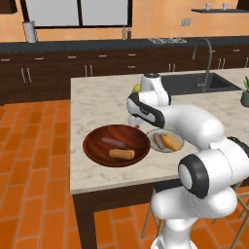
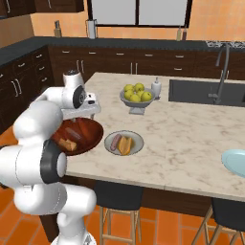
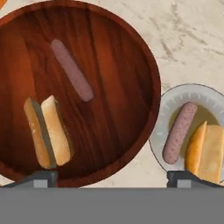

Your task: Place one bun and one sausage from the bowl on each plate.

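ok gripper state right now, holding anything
gripper: open, holding nothing, above the bowl and the grey plate.

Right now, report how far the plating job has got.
Done: the grey plate holds one sausage and the orange-yellow bun. In hand: nothing; the tool hangs open above the wooden bowl. Left: the bowl's tan bun and second sausage for the pale blue plate.

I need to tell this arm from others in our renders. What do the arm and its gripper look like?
The arm is made of glossy white rounded segments with dark, near-black bands at its joints. The gripper has two small dark grey finger tips with squared ends. No cables are visible.
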